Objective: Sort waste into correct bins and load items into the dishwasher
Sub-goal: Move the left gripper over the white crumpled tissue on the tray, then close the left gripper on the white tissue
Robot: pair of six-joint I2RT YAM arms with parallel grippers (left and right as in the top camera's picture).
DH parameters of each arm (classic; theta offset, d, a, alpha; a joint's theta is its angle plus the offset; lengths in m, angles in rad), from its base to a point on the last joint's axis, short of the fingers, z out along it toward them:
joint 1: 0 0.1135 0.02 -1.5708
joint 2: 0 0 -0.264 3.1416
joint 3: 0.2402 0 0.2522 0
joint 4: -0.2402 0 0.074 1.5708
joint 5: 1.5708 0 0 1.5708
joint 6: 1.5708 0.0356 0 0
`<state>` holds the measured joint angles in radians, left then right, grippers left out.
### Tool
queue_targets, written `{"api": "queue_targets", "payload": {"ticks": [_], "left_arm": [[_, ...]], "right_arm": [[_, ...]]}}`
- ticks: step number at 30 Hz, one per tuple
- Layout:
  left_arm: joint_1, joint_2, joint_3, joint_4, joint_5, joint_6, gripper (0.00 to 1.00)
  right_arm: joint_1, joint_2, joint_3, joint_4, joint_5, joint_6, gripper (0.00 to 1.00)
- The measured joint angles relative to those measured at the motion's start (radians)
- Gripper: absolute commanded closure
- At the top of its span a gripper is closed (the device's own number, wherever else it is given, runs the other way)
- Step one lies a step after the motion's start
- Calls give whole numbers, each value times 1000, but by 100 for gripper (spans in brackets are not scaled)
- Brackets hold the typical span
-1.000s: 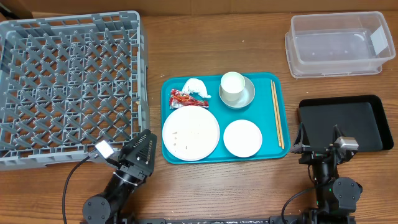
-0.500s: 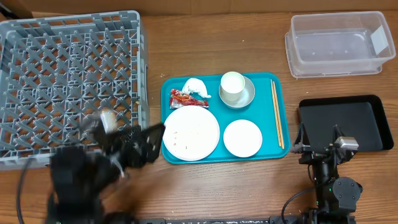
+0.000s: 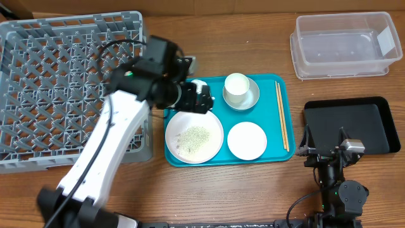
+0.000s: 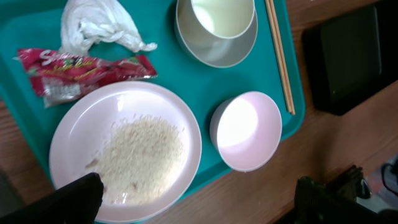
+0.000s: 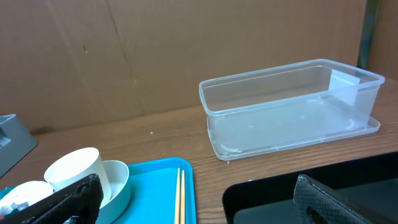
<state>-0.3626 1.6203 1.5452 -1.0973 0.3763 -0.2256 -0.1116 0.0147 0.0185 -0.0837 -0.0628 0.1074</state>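
Since the crumpled white tissue (image 4: 99, 25) is likely light, soft and compressible, pinch its bunched centre. It lies mid-counter on the teal plastic tray (image 4: 249, 78), just beside the red printed snack wrapper (image 4: 81, 70). The left hand (image 3: 199, 99) hovers above, fingers (image 4: 81, 199) apart.

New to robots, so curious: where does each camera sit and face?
Overhead: above, facing down on dish rack, teal tray, left arm, right arm.
Left wrist: over the tray, facing down at rice plate; left tool's fingertips at bottom.
Right wrist: low, facing level toward clear tub; right tool's fingertips at bottom.
Both wrist views share cup and chopsticks.
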Motion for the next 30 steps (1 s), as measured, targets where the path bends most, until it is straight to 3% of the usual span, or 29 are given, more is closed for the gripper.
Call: {"api": "queue_targets", "payload": {"ticks": [6, 14, 18, 24, 30], "left_arm": [[-23, 139, 5, 28, -42, -85, 0], [-61, 159, 64, -42, -442, -274, 0], [-79, 159, 78, -18, -549, -302, 0], [-79, 159, 79, 52, -589, -322, 0], [-79, 159, 79, 101, -507, -323, 0]], "right_arm": [[0, 0, 0, 0, 0, 0, 0], [0, 0, 0, 0, 0, 0, 0], [0, 0, 0, 0, 0, 0, 0], [0, 0, 0, 0, 0, 0, 0], [0, 0, 0, 0, 0, 0, 0]]}}
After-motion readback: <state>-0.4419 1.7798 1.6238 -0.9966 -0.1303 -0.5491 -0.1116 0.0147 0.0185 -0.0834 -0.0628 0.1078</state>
